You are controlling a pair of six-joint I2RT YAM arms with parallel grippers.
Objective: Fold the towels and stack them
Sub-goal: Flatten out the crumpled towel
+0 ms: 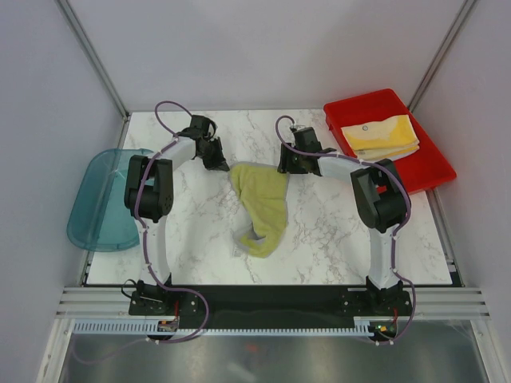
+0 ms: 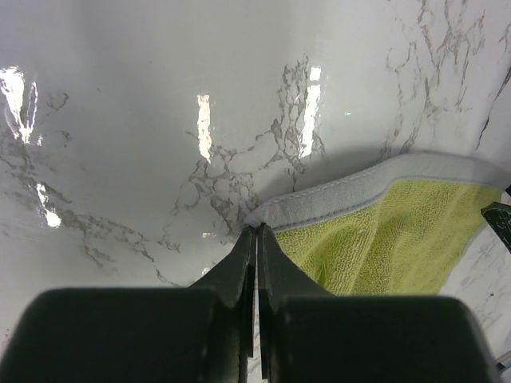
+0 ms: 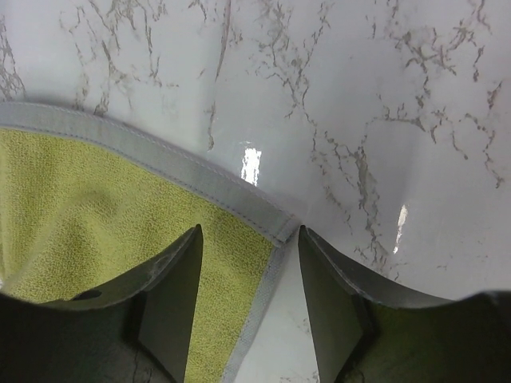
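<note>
A yellow-green towel (image 1: 263, 209) with a grey hem lies crumpled on the marble table (image 1: 335, 239), its far edge stretched between the two grippers. My left gripper (image 1: 216, 162) is shut on the towel's far left corner (image 2: 263, 214); the jaws meet on the grey hem. My right gripper (image 1: 284, 166) stands open over the far right corner (image 3: 279, 226), one finger (image 3: 180, 275) above the towel (image 3: 96, 199) and the other over bare marble. Folded yellow towels (image 1: 382, 137) lie in the red tray (image 1: 431, 171) at the far right.
A translucent teal tub (image 1: 100, 199) hangs over the table's left edge. The enclosure's walls and posts close in the back and sides.
</note>
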